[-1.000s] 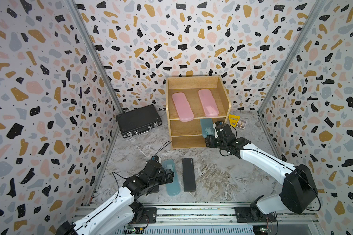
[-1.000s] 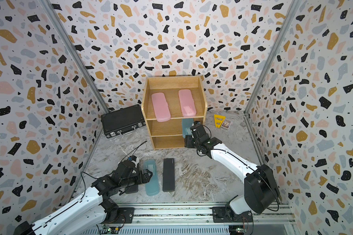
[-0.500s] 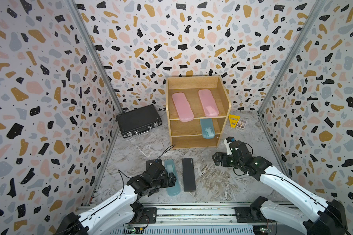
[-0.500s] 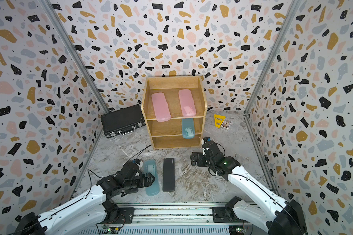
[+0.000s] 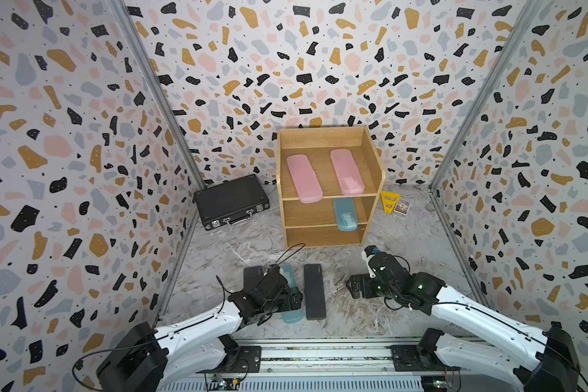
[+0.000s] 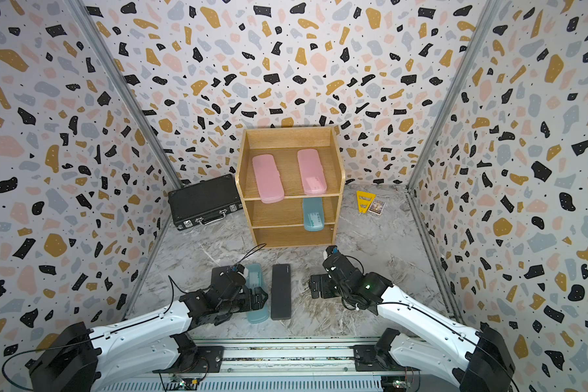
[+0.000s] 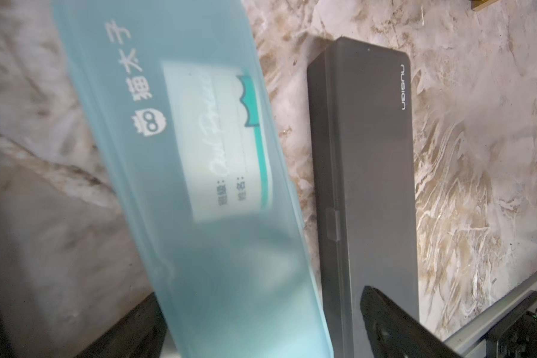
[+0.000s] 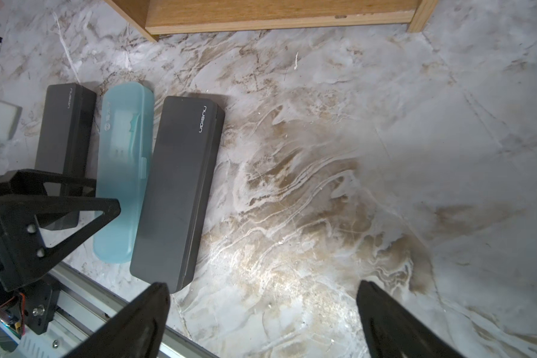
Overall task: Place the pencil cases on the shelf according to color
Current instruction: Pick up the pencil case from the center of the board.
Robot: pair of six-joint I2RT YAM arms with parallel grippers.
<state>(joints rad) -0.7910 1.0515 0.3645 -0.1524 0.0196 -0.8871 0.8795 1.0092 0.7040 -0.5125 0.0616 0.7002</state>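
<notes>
The loose teal pencil case (image 7: 183,186) lies near the tabletop's (image 8: 323,186) front edge, between the left black case (image 5: 253,275) and the right black case (image 5: 314,292). The left gripper (image 7: 258,322) straddles its near end with fingers (image 7: 394,334) apart; contact cannot be confirmed. The right gripper (image 8: 264,294) is fully spread and empty, over bare tabletop.

The shelf (image 5: 375,163), at the rear edge:
- Top tier: left pink case (image 5: 303,178) and right pink case (image 5: 347,171).
- Middle tier: shelved teal case (image 5: 345,213), overhanging the front.

The left arm hides most of the left black case.
</notes>
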